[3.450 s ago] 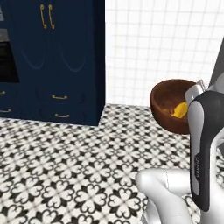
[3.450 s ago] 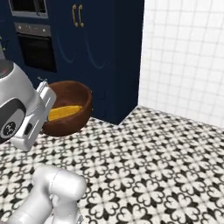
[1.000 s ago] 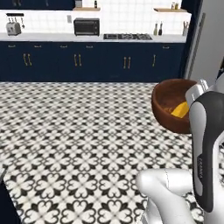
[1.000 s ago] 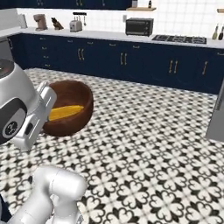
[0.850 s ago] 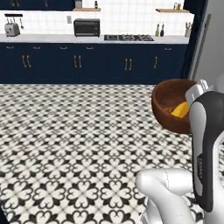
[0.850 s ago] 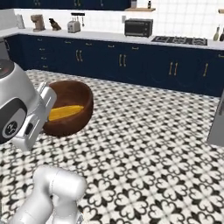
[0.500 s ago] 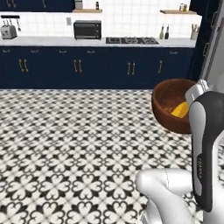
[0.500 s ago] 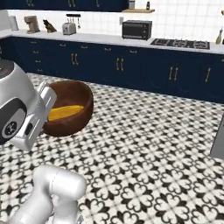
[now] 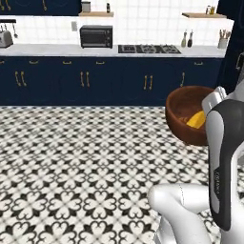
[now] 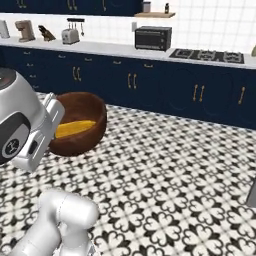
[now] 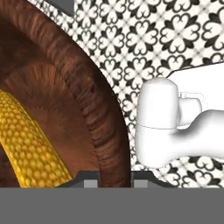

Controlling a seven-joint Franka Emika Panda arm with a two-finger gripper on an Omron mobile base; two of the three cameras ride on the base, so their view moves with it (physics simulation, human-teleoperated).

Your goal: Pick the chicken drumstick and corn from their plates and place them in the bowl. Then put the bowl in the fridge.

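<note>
Gripper shut on the bowl's thick wall, one tip inside and one outside, seen at the bottom of the hand view. Bowl held in the air above the patterned floor, tilted toward the arm, well short of the navy cabinets and the counter behind. Corn lying against the inner wall, low in the bowl. Judged stiff and fairly heavy for a one-sided rim hold; wood grain likely to give decent friction, yet prone to pivot in the jaws. Loose corn apt to roll if tipped further. Best kept level. Drumstick not made out; bowl's bottom hidden by its rim. Fingertips mostly cut off. Fridge barely a grey sliver at the right edge, uncertain.
</note>
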